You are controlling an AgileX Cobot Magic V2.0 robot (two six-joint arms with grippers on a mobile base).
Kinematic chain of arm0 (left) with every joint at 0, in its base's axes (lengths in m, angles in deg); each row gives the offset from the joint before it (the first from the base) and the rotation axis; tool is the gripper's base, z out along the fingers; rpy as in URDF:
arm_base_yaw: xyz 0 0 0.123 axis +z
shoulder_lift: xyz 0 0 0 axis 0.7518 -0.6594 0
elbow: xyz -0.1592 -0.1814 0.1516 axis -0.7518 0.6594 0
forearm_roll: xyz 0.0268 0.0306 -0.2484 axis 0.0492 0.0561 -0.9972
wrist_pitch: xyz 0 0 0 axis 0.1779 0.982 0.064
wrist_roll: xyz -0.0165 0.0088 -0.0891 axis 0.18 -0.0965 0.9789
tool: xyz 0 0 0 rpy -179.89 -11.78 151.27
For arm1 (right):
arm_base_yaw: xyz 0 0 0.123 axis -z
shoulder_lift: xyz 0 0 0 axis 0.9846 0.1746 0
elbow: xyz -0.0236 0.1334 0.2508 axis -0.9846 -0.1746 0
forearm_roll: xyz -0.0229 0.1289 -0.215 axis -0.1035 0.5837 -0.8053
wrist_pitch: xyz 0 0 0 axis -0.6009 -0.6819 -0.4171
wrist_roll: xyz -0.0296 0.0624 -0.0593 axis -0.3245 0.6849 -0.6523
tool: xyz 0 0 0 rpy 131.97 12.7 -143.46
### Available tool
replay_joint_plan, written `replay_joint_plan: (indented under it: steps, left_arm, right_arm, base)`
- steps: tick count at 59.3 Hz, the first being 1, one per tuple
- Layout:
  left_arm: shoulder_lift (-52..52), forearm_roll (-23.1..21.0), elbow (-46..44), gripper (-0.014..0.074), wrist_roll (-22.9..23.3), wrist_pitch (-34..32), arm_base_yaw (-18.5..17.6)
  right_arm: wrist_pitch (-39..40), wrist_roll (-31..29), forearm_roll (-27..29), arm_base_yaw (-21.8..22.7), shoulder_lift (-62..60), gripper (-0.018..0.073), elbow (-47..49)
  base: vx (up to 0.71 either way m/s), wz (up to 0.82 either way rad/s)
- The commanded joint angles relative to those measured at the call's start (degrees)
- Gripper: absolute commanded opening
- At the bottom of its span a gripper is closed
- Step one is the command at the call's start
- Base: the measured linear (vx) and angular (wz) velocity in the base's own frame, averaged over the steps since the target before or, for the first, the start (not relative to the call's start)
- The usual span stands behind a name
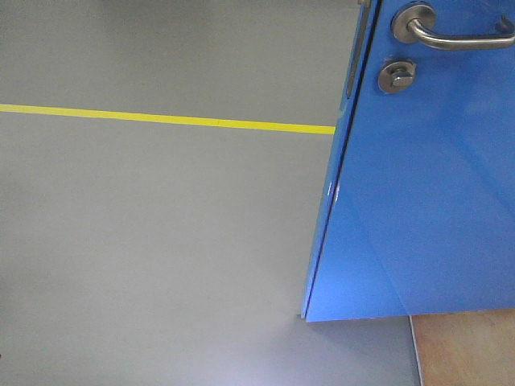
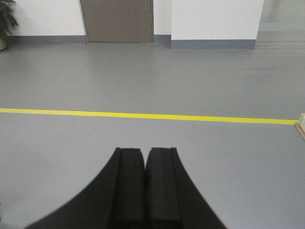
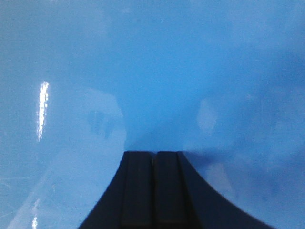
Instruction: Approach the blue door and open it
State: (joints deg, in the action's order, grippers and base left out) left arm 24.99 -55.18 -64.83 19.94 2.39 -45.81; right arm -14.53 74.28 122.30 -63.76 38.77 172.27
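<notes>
The blue door (image 1: pixel 426 201) fills the right side of the front view, swung ajar with its free edge toward the left. Its silver lever handle (image 1: pixel 451 34) sits at the top right, and the round silver lock (image 1: pixel 397 75) is just below it. In the right wrist view the glossy blue door panel (image 3: pixel 152 71) fills the frame, and my right gripper (image 3: pixel 153 152) is shut with its tips very close to or against the panel. My left gripper (image 2: pixel 145 150) is shut and empty, pointing over open grey floor. Neither gripper shows in the front view.
A yellow floor line (image 1: pixel 161 119) runs across the grey floor and shows in the left wrist view too (image 2: pixel 143 116). A brown door (image 2: pixel 117 21) and white wall stand far ahead. A wooden surface (image 1: pixel 467 350) lies below the door's bottom edge. A wooden corner (image 2: pixel 301 126) is at right.
</notes>
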Motion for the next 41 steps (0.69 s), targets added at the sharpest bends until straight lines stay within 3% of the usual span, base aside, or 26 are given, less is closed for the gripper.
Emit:
replay_joint_plan:
  steps: [1, 41]
  left_arm:
    - [0.80, -0.12, -1.52, 0.0073, 0.37, -4.80, -0.03]
    - [0.80, -0.12, -1.52, 0.0073, 0.37, -4.80, -0.03]
  right_arm:
    - [2.26, -0.80, 1.72, -0.10, -1.79, -0.0001, 1.53]
    - [2.26, -0.80, 1.72, -0.10, -1.79, -0.0001, 1.53]
  base:
    - [0.19, 0.02]
    - [0.17, -0.01]
